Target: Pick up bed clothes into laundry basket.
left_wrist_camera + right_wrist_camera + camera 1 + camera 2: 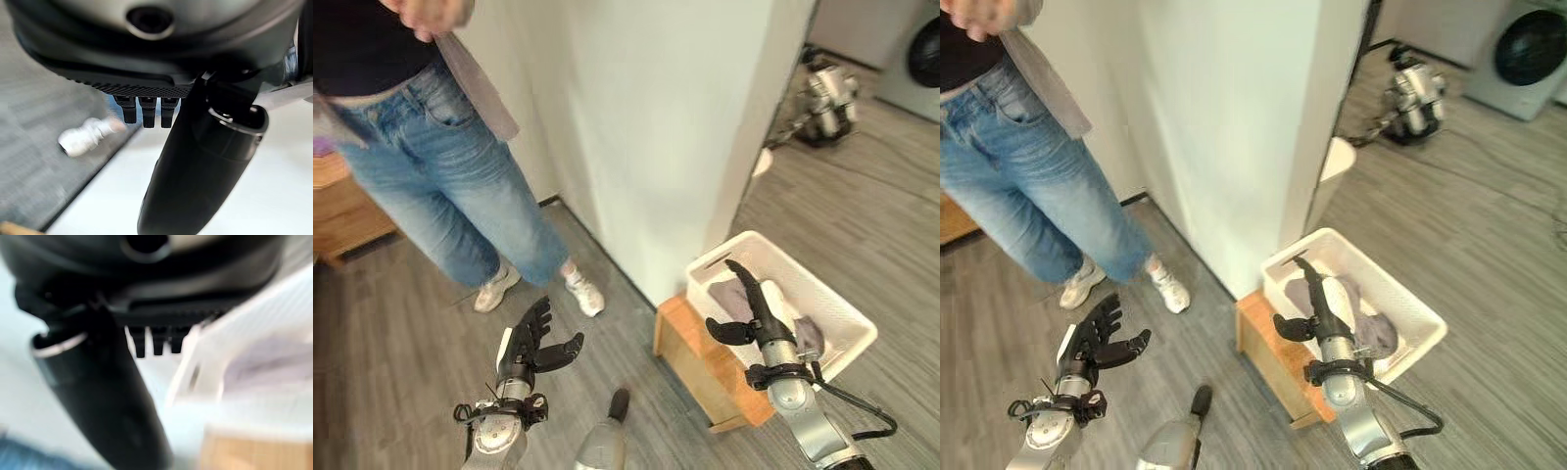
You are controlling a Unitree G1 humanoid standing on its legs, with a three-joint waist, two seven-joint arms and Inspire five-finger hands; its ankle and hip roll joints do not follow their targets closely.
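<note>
A white laundry basket (847,328) stands on a low wooden stand (690,357) beside the white wall. Grey clothes (1376,333) lie inside the basket, also seen as a pale purple heap (264,364) in the right wrist view. My right hand (759,308) hovers over the basket's near side, fingers straight and thumb out, holding nothing. My left hand (530,345) is raised over the floor at the lower left, fingers spread and empty.
A person in blue jeans (450,186) and white shoes (584,292) stands at the left by the white wall. A wooden cabinet (342,211) is at the far left. Another robot (1415,98) and a washing machine (1528,49) are at the back right.
</note>
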